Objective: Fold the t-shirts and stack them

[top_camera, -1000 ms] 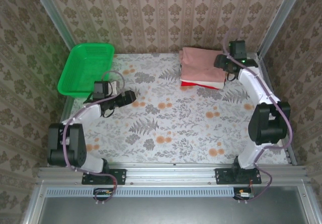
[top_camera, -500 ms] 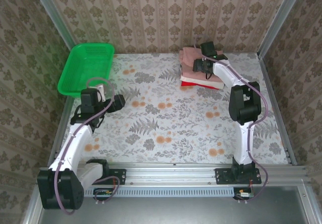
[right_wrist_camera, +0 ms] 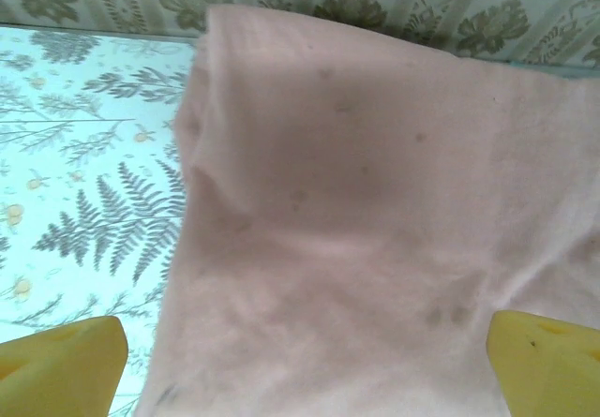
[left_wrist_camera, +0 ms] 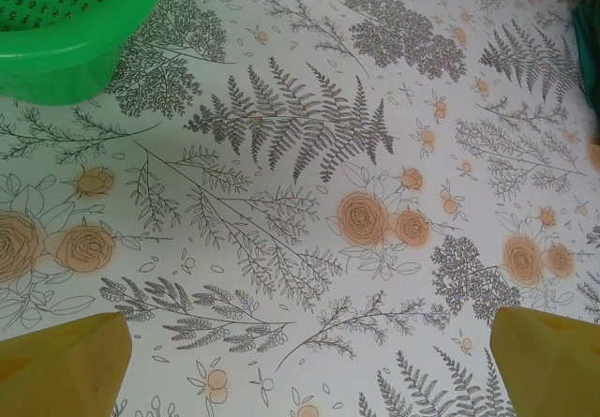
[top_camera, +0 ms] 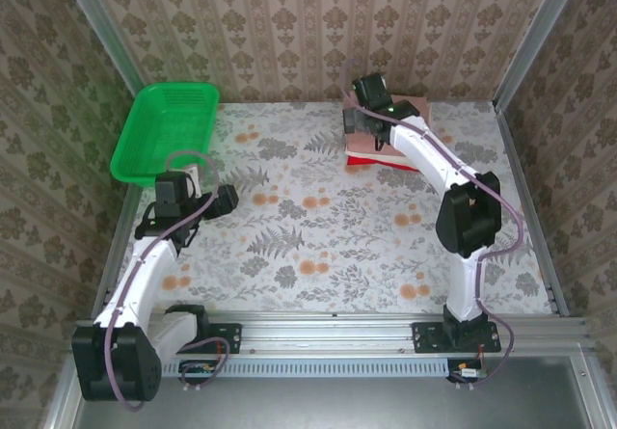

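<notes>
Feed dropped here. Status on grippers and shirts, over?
Left gripper open over table by green basket. Right gripper open above pink shirt topping the stack. Nothing obstructing.

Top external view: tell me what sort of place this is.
Likely a staged robot test cell dressed like a home: wallpapered panels in a metal frame, a floral-covered table, and two arms bolted to a rail.

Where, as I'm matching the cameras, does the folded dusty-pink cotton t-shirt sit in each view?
Top external: the dusty-pink cotton t-shirt lies at the far edge, right of centre.
Right wrist: centre to right edge.
Left wrist: green plastic mesh basket, upper left corner.
Shared landmark: fern-and-flower tablecloth.
</notes>
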Robot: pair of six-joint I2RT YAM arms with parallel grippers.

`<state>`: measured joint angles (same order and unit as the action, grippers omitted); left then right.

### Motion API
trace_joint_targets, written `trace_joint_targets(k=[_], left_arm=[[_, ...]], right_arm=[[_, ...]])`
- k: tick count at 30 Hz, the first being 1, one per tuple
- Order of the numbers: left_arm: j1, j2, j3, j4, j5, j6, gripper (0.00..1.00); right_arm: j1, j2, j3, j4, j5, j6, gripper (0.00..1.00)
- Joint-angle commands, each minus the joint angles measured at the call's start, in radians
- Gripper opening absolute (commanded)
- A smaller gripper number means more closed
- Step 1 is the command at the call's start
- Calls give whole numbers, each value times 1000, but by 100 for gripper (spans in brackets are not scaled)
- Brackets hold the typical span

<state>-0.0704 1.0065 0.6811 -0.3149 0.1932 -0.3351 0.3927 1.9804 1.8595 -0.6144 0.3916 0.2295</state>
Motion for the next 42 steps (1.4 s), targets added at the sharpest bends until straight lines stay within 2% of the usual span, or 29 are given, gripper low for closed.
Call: trace_joint_targets(k=[1, 4, 10, 12, 14, 16, 18, 20, 21, 22, 23, 26, 28, 30, 31, 34, 36, 38, 39, 40, 41, 42], left_arm=[[7, -12, -17, -24, -14, 22, 100], [7, -34, -23, -42, -87, 16, 100], [7, -135, -94, -47, -380, 12, 100], [6, -179, -157, 11, -449, 47, 100], [4, -216, -245, 154, -441, 142, 100], [7, -241, -270, 184, -461, 163, 100], [7, -247, -345, 317, -453, 217, 100], [7, -222, -427, 493, -429, 253, 100], [11, -194, -473, 592, -413, 267, 100], [15, -174, -461, 611, -392, 266, 100], [17, -144, -455, 632, -379, 294, 100], [34, -46, -436, 716, -392, 312, 100], [58, 10, -446, 819, -344, 312, 100], [93, 79, -492, 1022, -249, 299, 100], [109, 121, -502, 1113, -227, 287, 100], [158, 251, -468, 1230, -170, 259, 100], [166, 342, -463, 1324, -135, 275, 100], [178, 486, -467, 1490, -115, 267, 100], [182, 549, -463, 1549, -57, 280, 100], [183, 576, -440, 1553, -43, 288, 100], [179, 552, -425, 1479, -51, 292, 100], [157, 525, -388, 1376, -84, 303, 100]], right_arm=[[28, -70, -126, 0, 73, -4, 100], [61, -238, -371, 137, 95, 29, 100], [45, -747, -959, 425, 210, 65, 100], [-9, -888, -1125, 486, 230, 57, 100], [-110, -971, -1261, 557, 178, 56, 100], [-196, -1012, -1381, 675, 141, 20, 100], [-239, -1036, -1442, 718, 91, -42, 100], [-240, -1034, -1510, 827, 89, -112, 100], [-248, -1013, -1568, 962, 86, -139, 100], [-263, -991, -1611, 1077, 59, -171, 100], [-270, -985, -1590, 1036, 27, -176, 100], [-302, -910, -1577, 1125, 55, -183, 100], [-318, -871, -1576, 1189, -7, -144, 100], [-321, -793, -1600, 1366, -122, -112, 100], [-320, -758, -1592, 1403, -141, -119, 100], [-318, -670, -1497, 1340, -107, -145, 100], [-317, -599, -1485, 1424, -109, -185, 100], [-316, -490, -1484, 1523, -88, -185, 100], [-311, -494, -1457, 1459, -97, -188, 100], [-315, -499, -1444, 1419, -111, -182, 100], [-321, -479, -1454, 1445, -112, -173, 100], [-335, -428, -1478, 1557, -115, -169, 100]])
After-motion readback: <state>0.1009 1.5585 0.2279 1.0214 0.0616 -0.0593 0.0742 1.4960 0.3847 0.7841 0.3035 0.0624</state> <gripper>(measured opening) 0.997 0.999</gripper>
